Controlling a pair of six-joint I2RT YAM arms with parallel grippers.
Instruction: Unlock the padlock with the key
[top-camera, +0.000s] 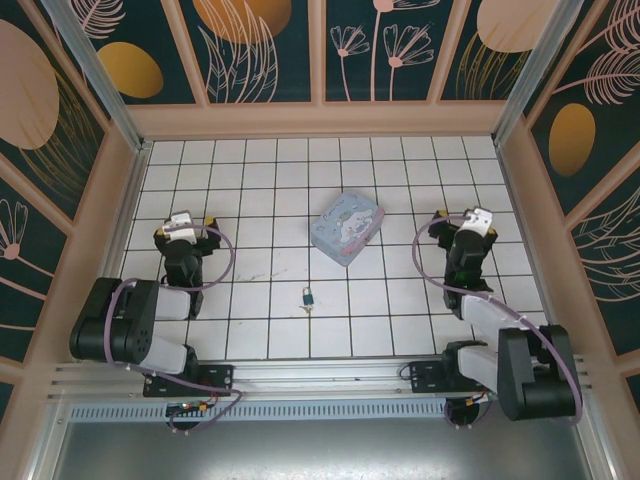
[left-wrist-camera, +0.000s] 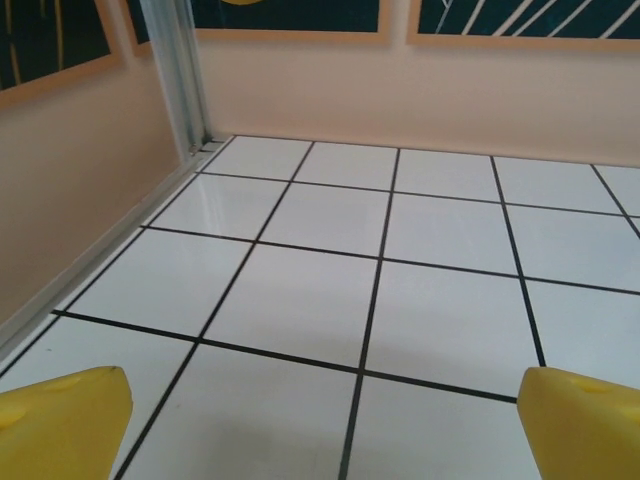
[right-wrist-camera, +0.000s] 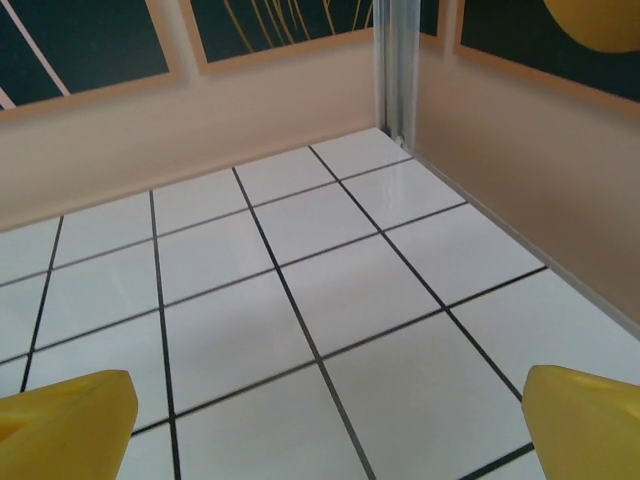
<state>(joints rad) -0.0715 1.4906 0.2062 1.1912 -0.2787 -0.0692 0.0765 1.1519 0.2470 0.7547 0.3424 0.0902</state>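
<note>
The tiny teal-green padlock (top-camera: 309, 296) lies on the white tiled floor (top-camera: 270, 200), near the front middle, with its thin silver shackle pointing away from the arms. A thin dull sliver that looks like the key (top-camera: 304, 310) rests just on its near side. My left gripper (top-camera: 184, 222) hovers at the left, well apart from the padlock, its yellow fingertips (left-wrist-camera: 60, 420) spread wide over bare tile. Over on the right, my right gripper (top-camera: 465, 215) is likewise open, with nothing between its yellow fingertips (right-wrist-camera: 585, 425).
A pastel blue cartoon tin (top-camera: 348, 226) sits at the centre, just beyond the padlock. Peach walls with dark floral panels enclose the floor on three sides. An aluminium post (left-wrist-camera: 180, 75) stands in the far left corner and another post (right-wrist-camera: 398, 65) in the far right.
</note>
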